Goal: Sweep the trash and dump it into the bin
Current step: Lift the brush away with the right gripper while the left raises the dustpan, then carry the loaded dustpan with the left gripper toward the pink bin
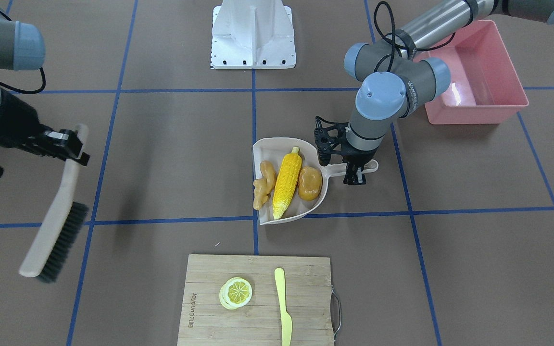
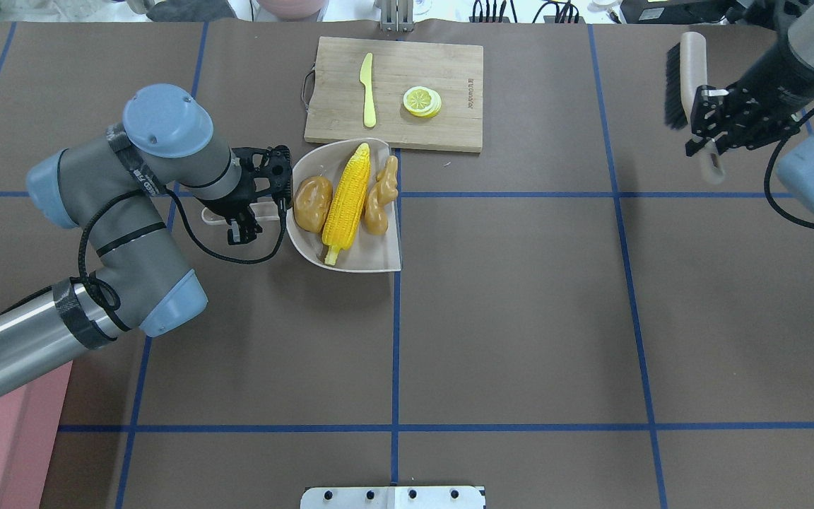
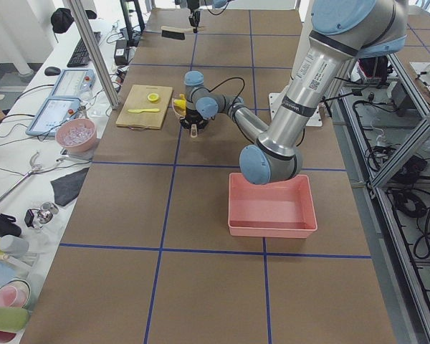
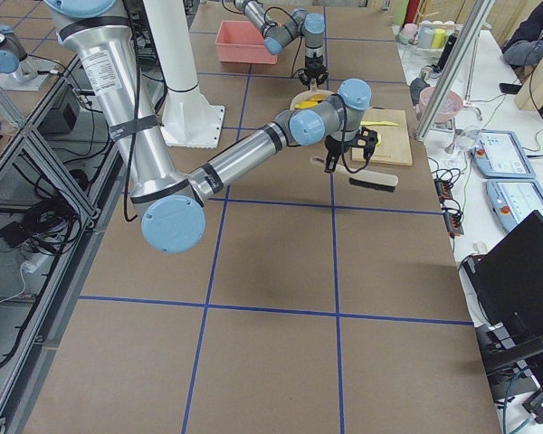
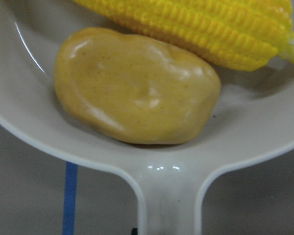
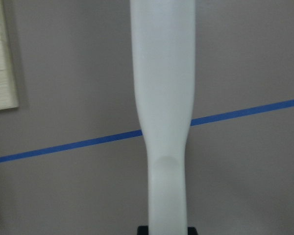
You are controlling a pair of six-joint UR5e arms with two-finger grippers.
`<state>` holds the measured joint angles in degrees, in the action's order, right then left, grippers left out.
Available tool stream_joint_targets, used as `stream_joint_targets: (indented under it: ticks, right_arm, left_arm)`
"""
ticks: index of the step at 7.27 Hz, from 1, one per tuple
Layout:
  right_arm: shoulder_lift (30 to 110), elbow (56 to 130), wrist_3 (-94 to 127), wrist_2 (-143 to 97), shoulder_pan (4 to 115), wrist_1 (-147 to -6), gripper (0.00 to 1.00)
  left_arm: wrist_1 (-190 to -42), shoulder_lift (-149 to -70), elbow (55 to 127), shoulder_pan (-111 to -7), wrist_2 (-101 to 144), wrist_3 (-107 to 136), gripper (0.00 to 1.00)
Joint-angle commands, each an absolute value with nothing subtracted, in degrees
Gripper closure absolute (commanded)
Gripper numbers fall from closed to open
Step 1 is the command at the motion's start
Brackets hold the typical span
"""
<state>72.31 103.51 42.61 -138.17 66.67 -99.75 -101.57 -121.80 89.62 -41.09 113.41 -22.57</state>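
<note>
Lengthwise, corn cob (image 2: pixel 347 205), tip toward board (image 2: pixel 449 92)

Brown matte worktop (image 2: pixel 520 318) right across the scene, blue tape lines (image 2: pixel 394 318) cutting it into big squares, light even, shadows soft. Along one long edge, aluminium posts (image 3: pixel 93 54) rise, and beyond them sits a white side desk (image 3: pixel 14 154) with two tablet screens (image 3: pixel 54 115), a keyboard (image 3: pixel 79 51) and a pink bowl (image 3: pixel 76 134). On the opposite side, cables (image 3: pixel 412 204) trail over the grey floor (image 3: pixel 416 301).
</note>
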Motion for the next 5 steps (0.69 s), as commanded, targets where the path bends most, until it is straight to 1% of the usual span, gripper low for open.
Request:
stream_joint_targets:
  ticks: [1, 2, 3, 4, 5]
  right_arm:
    - [80.3, 103.62, 29.15, -136.5, 67.32, -102.83, 1.0]
    - [84.68, 106.06, 28.4, -136.76, 67.32, -102.66, 1.0]
    - [91.51, 110.09, 27.87, -136.67, 67.32, -100.48, 1.0]
    - [98.72, 110.3, 26.03, -136.5, 67.32, -92.45, 1.0]
    - [104.01, 110.04, 26.02, -136.23, 67.32, -84.54, 1.0]
  left_arm:
    - [-103.01, -121.55, 90.52, -44.11, 114.95, -14.89, 1.0]
    - [-103.09, -121.38, 90.7, -45.77, 116.88, -10.68, 1.0]
    - [-106.23, -119.9, 91.49, -46.4, 117.07, -6.63, 1.0]
    - [-111.65, -118.4, 91.58, -46.75, 117.07, 0.46, 1.0]
    - [-112.93, -117.43, 91.76, -47.89, 117.42, 2.96, 1.0]
